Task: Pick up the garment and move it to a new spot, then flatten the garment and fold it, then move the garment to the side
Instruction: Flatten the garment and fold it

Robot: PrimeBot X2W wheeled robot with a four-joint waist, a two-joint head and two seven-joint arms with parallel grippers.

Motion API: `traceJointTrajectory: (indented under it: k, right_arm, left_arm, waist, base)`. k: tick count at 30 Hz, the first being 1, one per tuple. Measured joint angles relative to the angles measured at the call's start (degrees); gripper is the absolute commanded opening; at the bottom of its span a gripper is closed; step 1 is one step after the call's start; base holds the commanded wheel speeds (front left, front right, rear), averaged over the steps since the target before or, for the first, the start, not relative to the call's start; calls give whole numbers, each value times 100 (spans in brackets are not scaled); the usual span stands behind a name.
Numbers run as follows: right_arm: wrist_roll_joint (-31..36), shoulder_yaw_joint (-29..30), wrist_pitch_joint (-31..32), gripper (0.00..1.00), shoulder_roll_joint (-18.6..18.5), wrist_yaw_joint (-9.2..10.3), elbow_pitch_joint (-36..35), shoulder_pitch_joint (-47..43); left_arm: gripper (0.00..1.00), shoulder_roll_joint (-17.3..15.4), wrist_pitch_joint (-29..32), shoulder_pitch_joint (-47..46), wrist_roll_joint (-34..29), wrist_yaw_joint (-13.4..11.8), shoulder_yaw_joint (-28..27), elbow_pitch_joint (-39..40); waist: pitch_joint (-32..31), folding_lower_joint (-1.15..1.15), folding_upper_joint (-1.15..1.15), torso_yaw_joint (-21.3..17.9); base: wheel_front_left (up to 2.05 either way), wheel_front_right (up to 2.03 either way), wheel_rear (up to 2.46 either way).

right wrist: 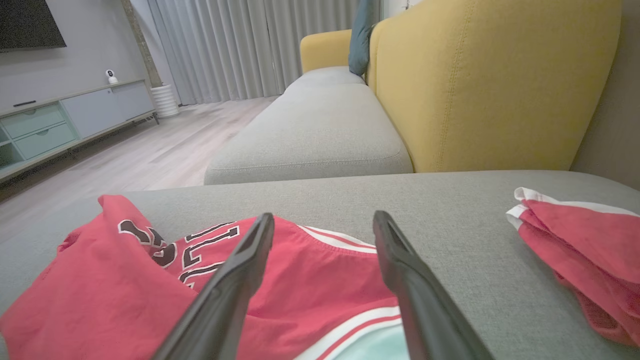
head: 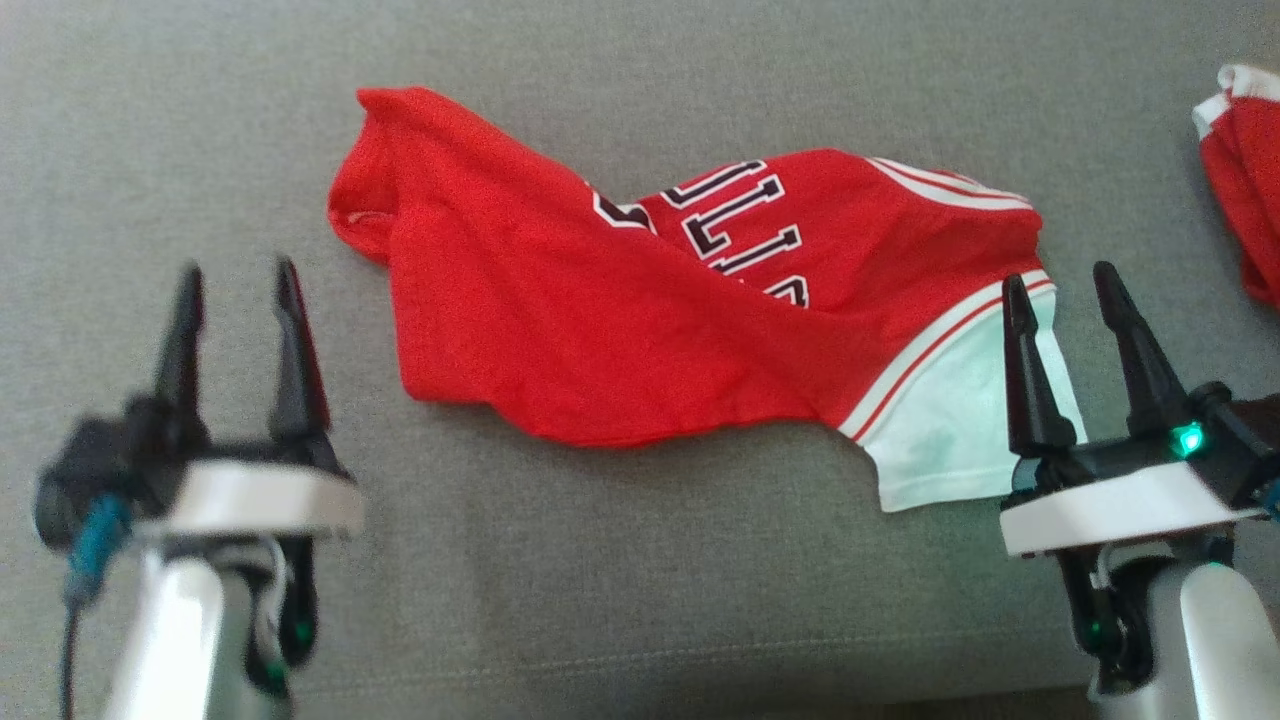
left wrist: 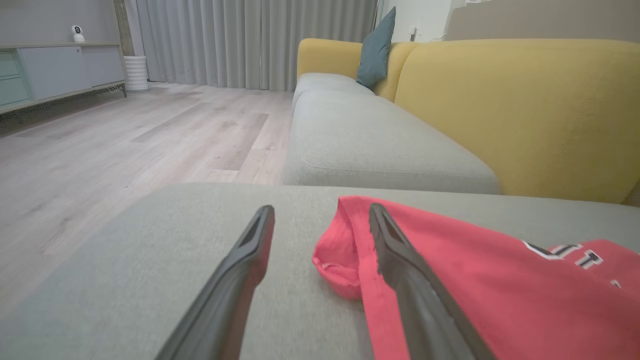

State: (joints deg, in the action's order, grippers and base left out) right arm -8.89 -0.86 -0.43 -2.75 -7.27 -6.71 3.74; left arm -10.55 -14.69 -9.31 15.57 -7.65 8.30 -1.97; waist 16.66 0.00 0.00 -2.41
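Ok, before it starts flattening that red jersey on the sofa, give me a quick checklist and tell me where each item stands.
1. Left gripper open and empty: ok.
2. Right gripper open and empty: ok.
3. Jersey lying flat: not ok. Its left part is folded over the lettering and the cloth is rumpled.
4. Jersey fully on the grey cushion: ok.
5. Second red garment apart from the jersey: ok, bare cushion shows between them.
6. Right gripper clear of the jersey: cannot tell. It overlaps the white part in the head view.
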Motion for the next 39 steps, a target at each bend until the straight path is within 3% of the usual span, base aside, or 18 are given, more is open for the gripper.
traceJointTrajectory:
  k: [7, 23, 27, 33, 39]
  right_arm:
    - [42, -9, 155, 100, -1, 0, -79, -376]
    - [40, -40, 307, 100, -3, 0, -210, -469]
    - [32, -41, 324, 100, -4, 0, -255, -469]
    - [18, -62, 330, 100, -4, 0, -269, -447]
    - [-20, -76, 328, 100, -4, 0, -256, -439]
  left_arm:
    - [100, 149, 0, 819, -93, -26, 231, 309]
    - [100, 170, 43, 912, -97, -12, 443, 220]
    - [100, 154, 269, 790, -66, 247, 613, -35]
    - [100, 163, 1116, 4, 402, 724, 771, -866]
    - [100, 164, 1699, -448, 817, 1026, 765, -1646]
  waist:
    - [-334, 0, 0, 104]
    - [-529, 0, 0, 164]
    - [-452, 0, 0, 166]
    - [-245, 0, 0, 151]
    - [-96, 0, 0, 100]
  base:
    - [0, 0, 0]
    - [0, 0, 0]
    - [0, 0, 0]
    - [0, 0, 0]
    - [0, 0, 0]
